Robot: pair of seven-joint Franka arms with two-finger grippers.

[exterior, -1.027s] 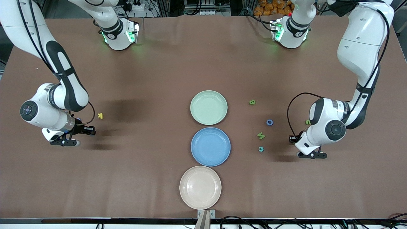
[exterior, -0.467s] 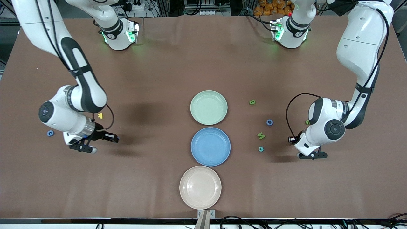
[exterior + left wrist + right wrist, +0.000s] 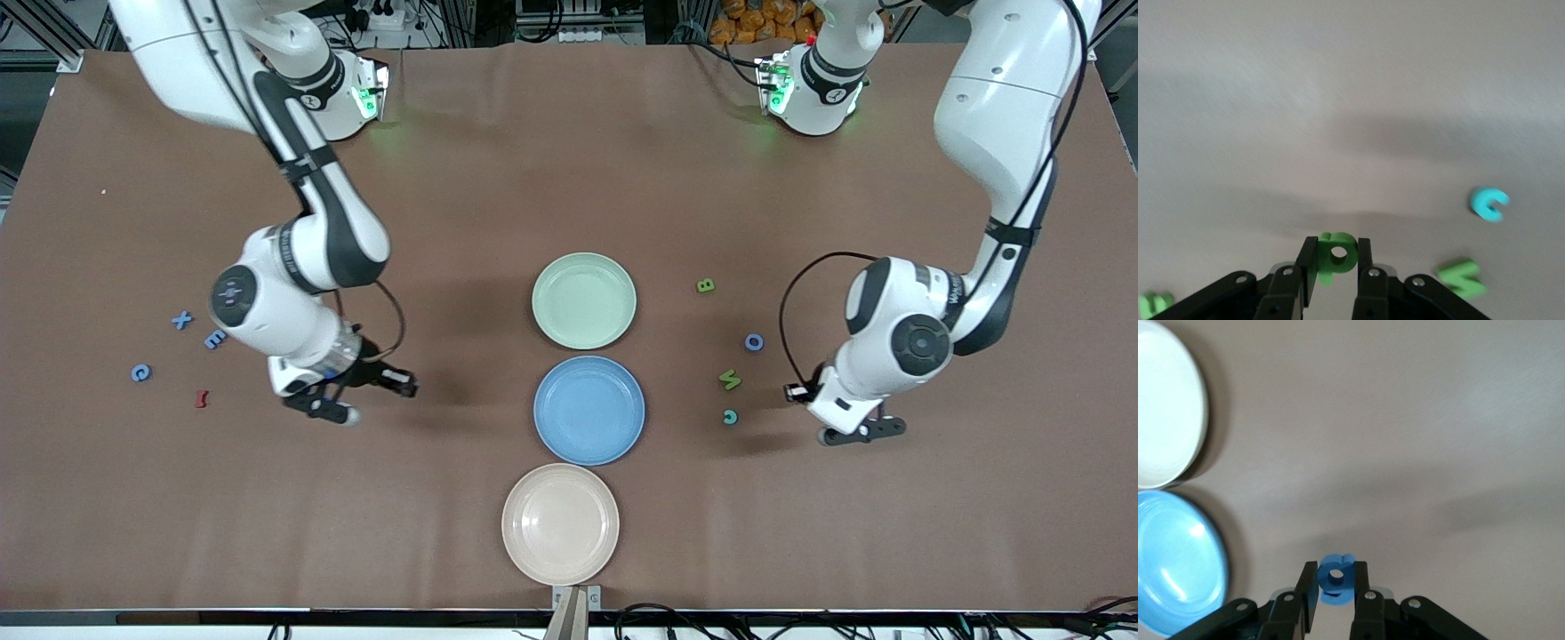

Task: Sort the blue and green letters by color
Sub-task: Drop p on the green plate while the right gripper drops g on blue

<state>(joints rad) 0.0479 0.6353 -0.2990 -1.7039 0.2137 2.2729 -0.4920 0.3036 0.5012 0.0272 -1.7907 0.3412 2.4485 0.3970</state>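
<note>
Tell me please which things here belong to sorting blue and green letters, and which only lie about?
Belong:
green P in left gripper
blue letter in right gripper
green B, M
blue O, X, E, G
green plate, blue plate

Lying about:
dark red letter
beige plate

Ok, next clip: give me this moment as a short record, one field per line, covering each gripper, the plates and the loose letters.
left gripper: jaws shut on a green letter, over bare table toward the left arm's end
right gripper: jaws shut on a blue letter, over bare table near the blue plate
plates: green plate, blue, beige plate, all empty
loose letters: blue X, dark red letter, green M, blue O
</note>
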